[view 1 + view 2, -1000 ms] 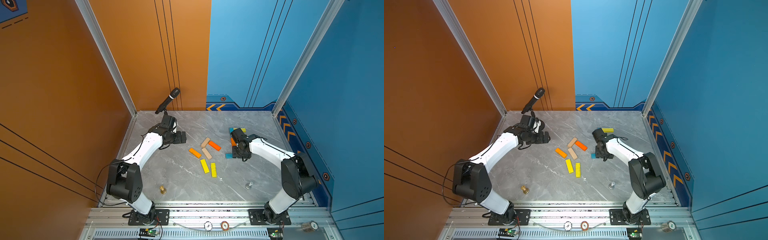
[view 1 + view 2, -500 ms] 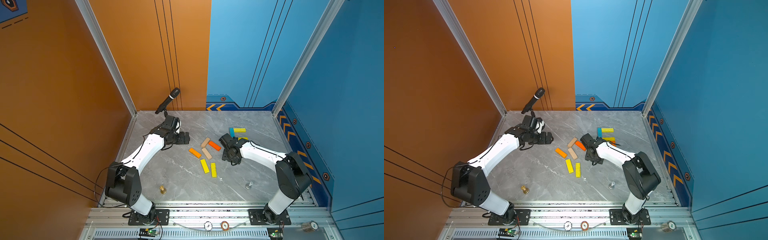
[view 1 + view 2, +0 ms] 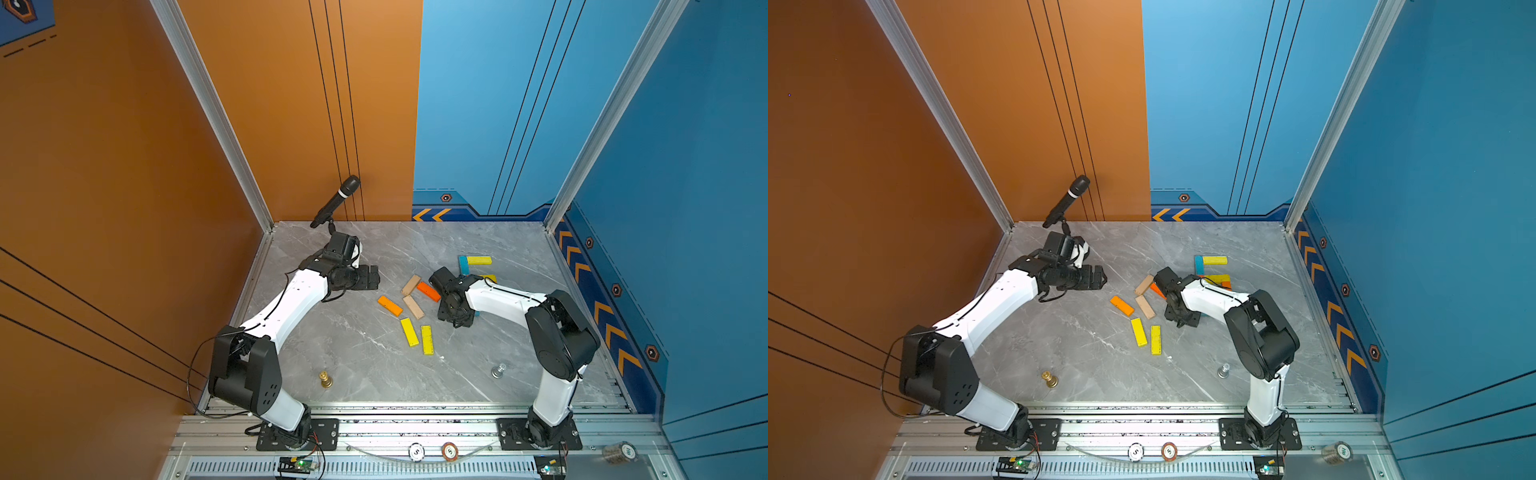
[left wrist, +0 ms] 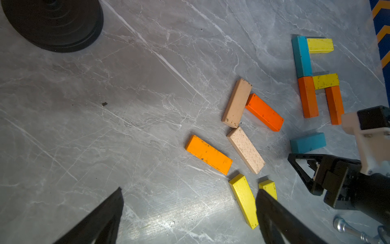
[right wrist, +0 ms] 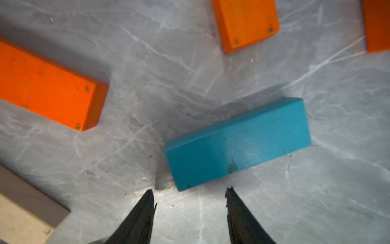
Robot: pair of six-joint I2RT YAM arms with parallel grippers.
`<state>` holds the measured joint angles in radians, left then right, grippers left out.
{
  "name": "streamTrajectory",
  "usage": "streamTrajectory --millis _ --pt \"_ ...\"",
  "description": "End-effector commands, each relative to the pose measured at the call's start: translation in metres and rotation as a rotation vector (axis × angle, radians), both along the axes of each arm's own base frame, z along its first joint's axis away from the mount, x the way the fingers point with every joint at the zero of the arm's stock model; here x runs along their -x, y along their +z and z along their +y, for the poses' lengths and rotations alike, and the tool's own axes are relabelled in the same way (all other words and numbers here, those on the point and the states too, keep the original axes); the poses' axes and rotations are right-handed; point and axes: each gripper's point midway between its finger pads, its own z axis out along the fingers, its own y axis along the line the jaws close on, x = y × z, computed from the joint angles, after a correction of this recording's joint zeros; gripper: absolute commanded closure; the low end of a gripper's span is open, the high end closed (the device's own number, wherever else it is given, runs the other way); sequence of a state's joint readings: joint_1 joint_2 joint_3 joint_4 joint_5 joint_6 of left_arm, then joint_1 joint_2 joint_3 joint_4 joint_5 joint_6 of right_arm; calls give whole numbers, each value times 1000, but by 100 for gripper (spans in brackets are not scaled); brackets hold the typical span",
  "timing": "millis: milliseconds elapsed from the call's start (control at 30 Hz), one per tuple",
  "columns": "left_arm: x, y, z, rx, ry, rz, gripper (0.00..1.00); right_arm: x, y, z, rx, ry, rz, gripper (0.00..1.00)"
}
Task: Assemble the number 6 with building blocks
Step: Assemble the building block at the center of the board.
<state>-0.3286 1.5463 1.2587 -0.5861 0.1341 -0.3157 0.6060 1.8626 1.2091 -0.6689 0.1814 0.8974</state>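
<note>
A part-built figure of building blocks lies at the back right: a blue block (image 4: 301, 57), two yellow ones (image 4: 319, 45) (image 4: 325, 81) and two orange ones (image 4: 308, 97) (image 4: 334, 104). A loose blue block (image 5: 236, 143) lies flat just ahead of my right gripper (image 5: 190, 189), which is open and holds nothing. Loose orange (image 3: 389, 305), red-orange (image 3: 429, 291), wood (image 3: 413, 306) and yellow (image 3: 409, 331) blocks lie mid-table. My left gripper (image 4: 189, 189) hangs wide open left of them, over bare table.
A microphone (image 3: 336, 201) on a black round base (image 4: 52, 23) stands at the back left. A gold chess piece (image 3: 325, 379) and a silver one (image 3: 498, 370) stand near the front edge. Orange and blue walls close in three sides.
My right gripper has drawn away from the block figure, leftward and toward the front, and its jaws have narrowed a little. The left gripper has shifted slightly right.
</note>
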Motion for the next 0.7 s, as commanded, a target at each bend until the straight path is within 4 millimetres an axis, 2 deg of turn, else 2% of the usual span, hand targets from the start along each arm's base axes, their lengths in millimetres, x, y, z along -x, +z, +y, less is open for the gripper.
streamTrajectory --millis 0,667 --pt "3 1 -3 14 -8 -2 2 -7 -1 -4 25 -6 -4 46" --pt "0 -6 -2 9 -2 18 2 -13 -7 -25 63 -36 10 49"
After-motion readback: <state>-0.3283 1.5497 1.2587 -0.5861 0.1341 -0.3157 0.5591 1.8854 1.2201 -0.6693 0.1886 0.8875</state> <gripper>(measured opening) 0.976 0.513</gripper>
